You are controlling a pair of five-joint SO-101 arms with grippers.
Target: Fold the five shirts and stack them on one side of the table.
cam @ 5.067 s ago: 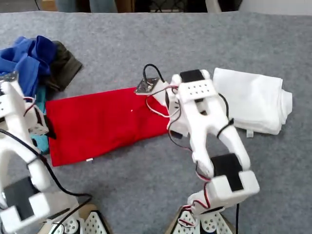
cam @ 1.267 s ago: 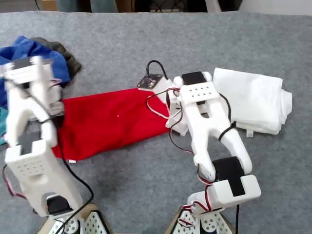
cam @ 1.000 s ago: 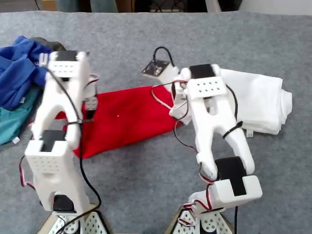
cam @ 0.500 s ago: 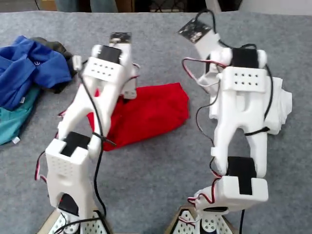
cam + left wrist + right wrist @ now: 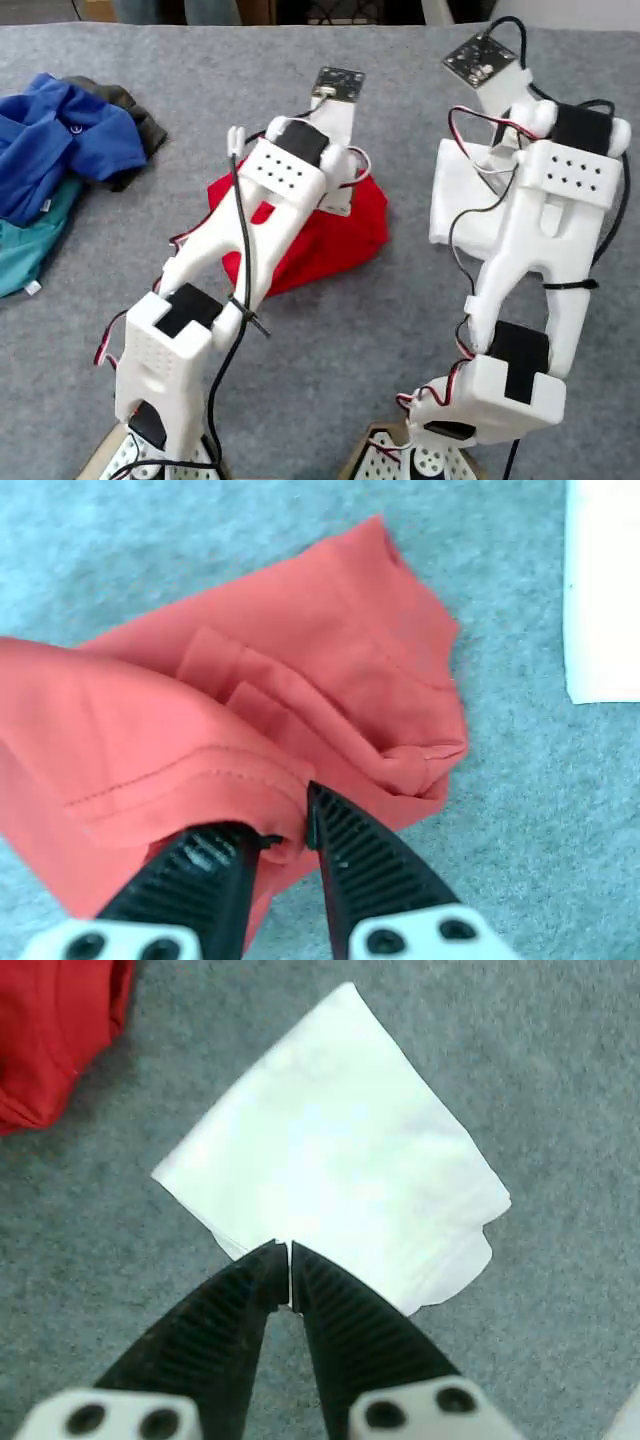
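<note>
Red shirt (image 5: 330, 670) between left jaws

Grey felt cover (image 5: 330, 380) over whole surface; brown wooden pieces (image 5: 255, 10) beyond far edge

I see my right pincer (image 5: 289, 1263) with its black ribbed fingers (image 5: 215, 1335) pressed tip to tip, lined up with an edge of a folded white cloth shirt (image 5: 340, 1140) on the grey felt tabletop (image 5: 520, 1050). A crumpled red cloth shirt (image 5: 50, 1030) lies near it, not touching.
</note>
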